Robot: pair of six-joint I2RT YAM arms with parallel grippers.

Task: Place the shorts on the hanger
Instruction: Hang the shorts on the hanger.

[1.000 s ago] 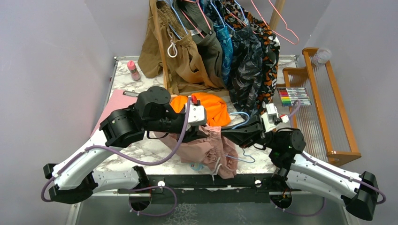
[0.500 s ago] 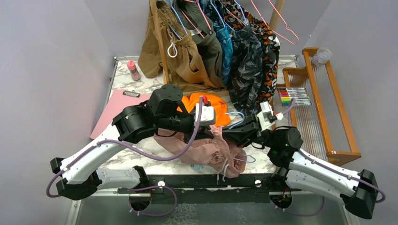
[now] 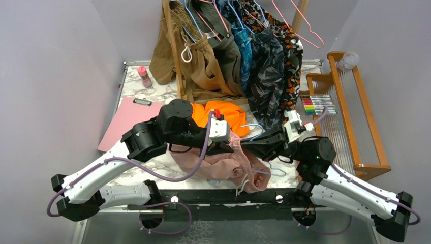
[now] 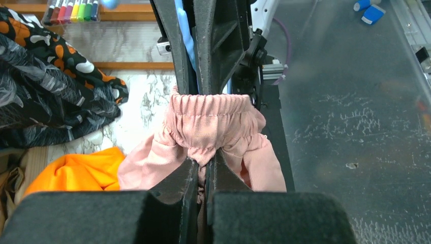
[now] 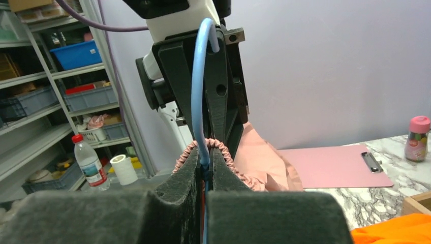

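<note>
The left gripper is closed, its jaws pinching a fold of the shorts just below the gathered waistband. Facing it tip to tip, the right gripper is also closed, clamped on the thin light blue wire of the hanger, which rises from between its fingers in a curve in front of the left gripper. In the left wrist view the waistband sits bunched right against the right gripper's fingertips, with the blue wire running up between them. From above, the two arms meet near the middle of the surface, and the dusty pink shorts hang from that meeting point, the loose fabric spreading down onto the marble toward the near edge, where the white drawstring dangles. More of the blue wire shows on either side of the right arm. Bright orange shorts lie just behind the grippers, a pink clipboard lies to the left, and a small pink-capped bottle stands at the far left corner. Dark and brown garments hang on a rack at the back.
</note>
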